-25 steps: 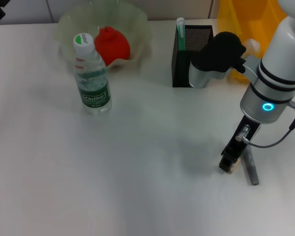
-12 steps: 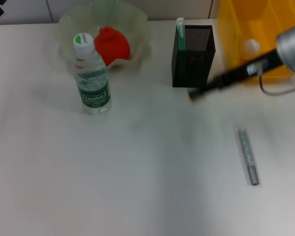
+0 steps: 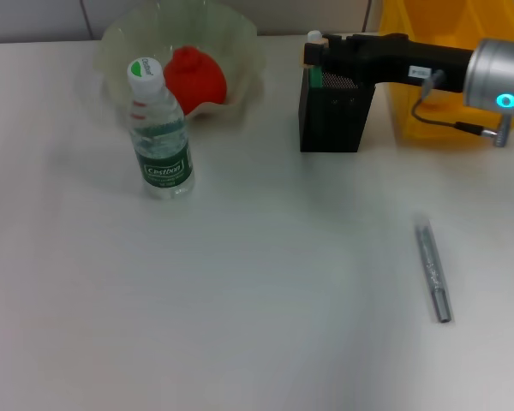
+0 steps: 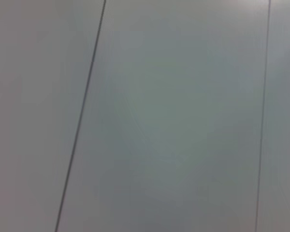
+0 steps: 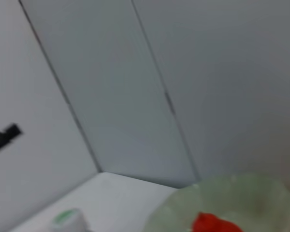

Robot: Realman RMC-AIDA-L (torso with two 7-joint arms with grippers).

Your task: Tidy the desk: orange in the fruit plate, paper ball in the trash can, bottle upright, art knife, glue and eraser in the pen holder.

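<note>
- The eraser (image 3: 312, 53) appears to be the small beige block at the tip of the right gripper (image 3: 319, 53), held just above the far left corner of the pen holder (image 3: 334, 107); the spot is small and partly hidden, so I take this as likely, not certain.
- The right gripper reaches in level from the right side, its black fingers seemingly closed on that beige block, right over the holder's open top.
- A white-and-green stick, probably the glue (image 3: 313, 73), stands inside the pen holder at that same corner.
- The art knife (image 3: 433, 270) lies flat on the bare desk (image 3: 240, 300), well apart from the holder, nearer the robot and to its right.
- The bottle (image 3: 158, 133) stands upright on the desk, cap up, just in front of the fruit plate (image 3: 240, 38).
- The orange (image 3: 194, 79) rests inside the fruit plate.
- The trash can (image 3: 437, 86) sits behind the right arm; I cannot see a paper ball in it from here.
- The left gripper shows only as a black tip at the left edge of the head and right wrist views; its wrist camera shows only a plain grey wall.
- Judging by how things lie: orange, bottle and likely glue are done; the eraser is about to be dropped, and the art knife is left to do.
</note>
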